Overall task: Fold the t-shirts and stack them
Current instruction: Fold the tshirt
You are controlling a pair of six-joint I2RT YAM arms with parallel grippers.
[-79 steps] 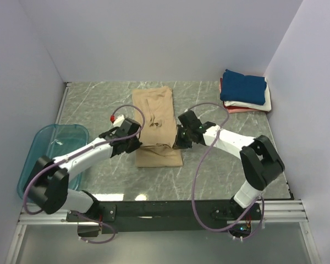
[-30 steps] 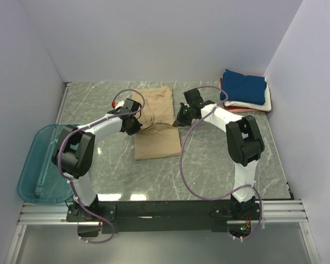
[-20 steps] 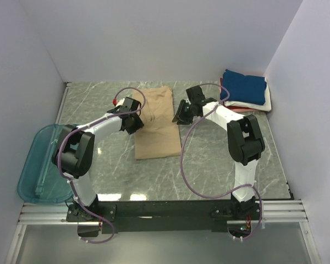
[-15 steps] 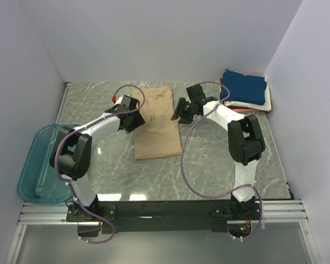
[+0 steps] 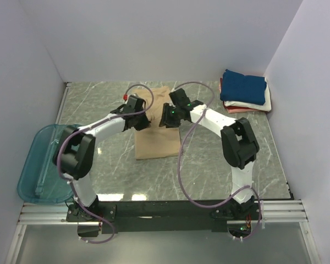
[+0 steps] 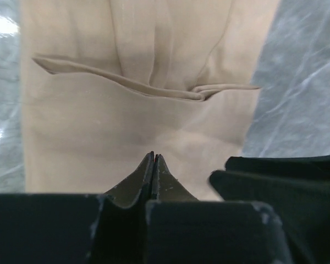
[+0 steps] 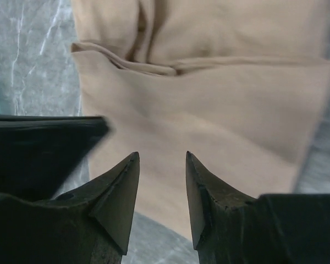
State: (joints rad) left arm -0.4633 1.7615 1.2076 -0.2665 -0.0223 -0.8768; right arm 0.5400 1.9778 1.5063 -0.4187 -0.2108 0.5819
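Observation:
The tan t-shirt [image 5: 157, 142] lies folded into a long strip in the middle of the table, a crosswise fold edge [image 6: 154, 88] showing in the wrist views. My left gripper [image 5: 144, 124] hovers over the shirt's left side, jaws shut with nothing between them [image 6: 154, 157]. Facing it over the shirt's right side, my right gripper [image 5: 163, 120] stands open and empty [image 7: 161, 158]. At the back right sits a stack of folded t-shirts: navy blue [image 5: 243, 86] on top, white [image 5: 267, 99] and red [image 5: 235, 109] under it.
A translucent teal tub [image 5: 47, 159] hangs over the table's left edge. White walls close in the left, back and right. Both arms arch inward, their wrists close together; each shows as a dark shape in the other's wrist view [image 6: 280, 179] [image 7: 38, 143].
Both grippers have moved inward from the shirt's sides to above its far half. The raised fold of tan cloth now lies flat.

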